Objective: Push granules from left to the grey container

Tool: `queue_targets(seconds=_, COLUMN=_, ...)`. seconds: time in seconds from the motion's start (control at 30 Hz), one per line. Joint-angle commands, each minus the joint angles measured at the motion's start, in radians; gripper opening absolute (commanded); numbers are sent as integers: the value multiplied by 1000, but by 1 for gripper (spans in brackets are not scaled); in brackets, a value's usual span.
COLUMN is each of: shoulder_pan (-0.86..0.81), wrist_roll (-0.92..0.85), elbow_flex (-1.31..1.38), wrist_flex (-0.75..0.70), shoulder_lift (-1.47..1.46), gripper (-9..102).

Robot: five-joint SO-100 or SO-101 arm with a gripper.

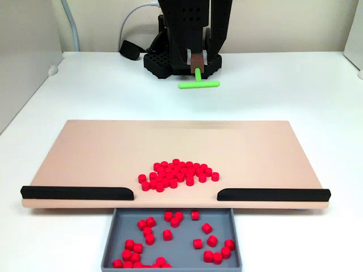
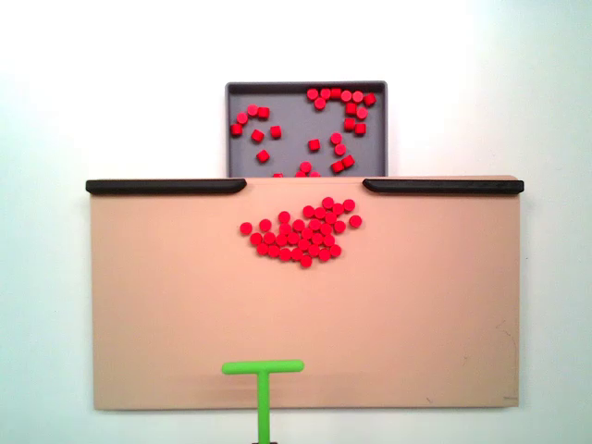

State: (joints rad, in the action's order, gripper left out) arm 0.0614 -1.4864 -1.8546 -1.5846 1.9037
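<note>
Matte tan board [image 2: 416, 314] w/ two black strips [image 2: 166, 186] along one edge, gap btwn them opening onto the shallow grey container [image 1: 110, 241]. Granules [image 1: 177, 174], tiny bright red cylinders, sit heaped on the board right by that gap, more scattered in the container. Gripper [image 1: 197, 67] is clamped on the stem of a green T-shaped stick [image 1: 199, 83], well apart from the pile, back near the arm's base.

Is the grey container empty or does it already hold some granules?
Partly filled: loose red granules lie scattered in the grey container, with bare floor between; a bigger pile remains on the board.
</note>
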Motion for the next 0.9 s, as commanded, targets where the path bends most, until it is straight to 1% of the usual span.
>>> queue_targets(seconds=0.0, shoulder_pan=-8, wrist_roll=-12, elbow_flex=8, wrist_flex=2, shoulder_lift=26, gripper=0)
queue_targets(seconds=0.87, shoulder_pan=-6, wrist_roll=-31, elbow_flex=8, wrist_flex=2, shoulder_lift=25, gripper=0)
